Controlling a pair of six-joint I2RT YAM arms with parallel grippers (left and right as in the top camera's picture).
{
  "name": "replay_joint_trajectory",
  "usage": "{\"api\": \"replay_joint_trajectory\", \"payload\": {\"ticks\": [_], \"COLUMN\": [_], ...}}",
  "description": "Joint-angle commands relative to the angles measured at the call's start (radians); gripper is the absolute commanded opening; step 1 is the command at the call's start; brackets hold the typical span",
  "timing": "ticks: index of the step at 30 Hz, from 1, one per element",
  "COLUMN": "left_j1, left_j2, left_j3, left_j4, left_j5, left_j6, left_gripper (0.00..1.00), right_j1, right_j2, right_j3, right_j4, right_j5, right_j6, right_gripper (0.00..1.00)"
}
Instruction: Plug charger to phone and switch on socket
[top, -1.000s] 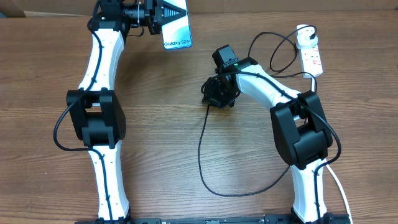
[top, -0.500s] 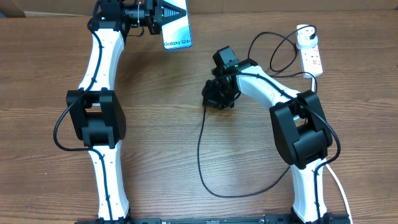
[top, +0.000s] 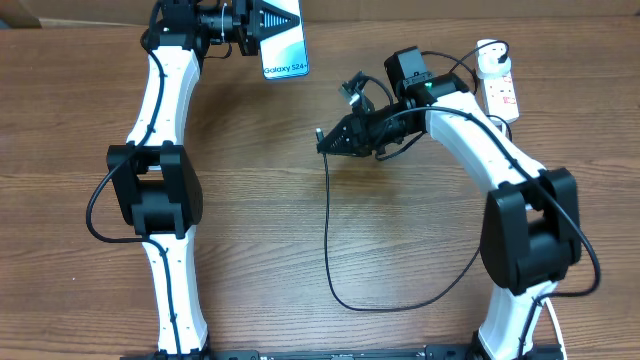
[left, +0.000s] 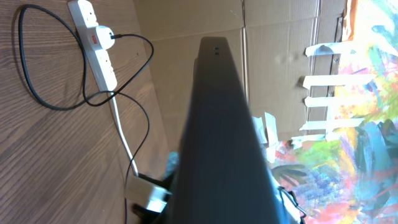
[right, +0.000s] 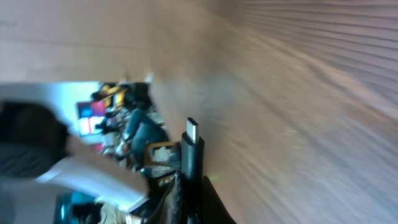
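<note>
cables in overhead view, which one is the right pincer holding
The thin black charger cable, gripped near its connector tip; the thick white cord lies free.

Brown, streaky wood grain over the surface (top: 260, 200). Pale blue-teal on the phone (top: 285, 50) screen, with small dark lettering; near-black along its edge. Black down the whole charger cable (top: 327, 230), black at its connector (right: 191, 152) too, silvery at the very tip. White on the power strip (top: 503, 95), with one red switch. White shells and black joints on both arms (top: 165, 90). Tan on the cardboard (left: 186, 25) behind.
</note>
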Motion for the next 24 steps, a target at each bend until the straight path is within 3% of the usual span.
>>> {"api": "replay_joint_trajectory", "payload": {"ticks": [1, 10, 24], "left_j1": [-0.021, -0.068, -0.092], "left_j2": [-0.030, -0.030, -0.030], "left_j3": [0.028, 0.028, 0.028], "left_j4": [0.002, -0.002, -0.055], "left_j5": [0.038, 0.036, -0.023], "left_j6": [-0.014, -0.013, -0.014], "left_gripper": [0.04, 0.04, 0.04], "right_j1": [0.004, 0.004, -0.007], "right_j2": [-0.046, -0.074, -0.164], "right_j3": [-0.004, -0.004, 0.024], "right_j4": [-0.001, 0.011, 0.045], "right_j5": [-0.107, -0.094, 0.078], "right_j6": [-0.051, -0.026, 0.098], "right_gripper": [0.04, 0.04, 0.04]}}
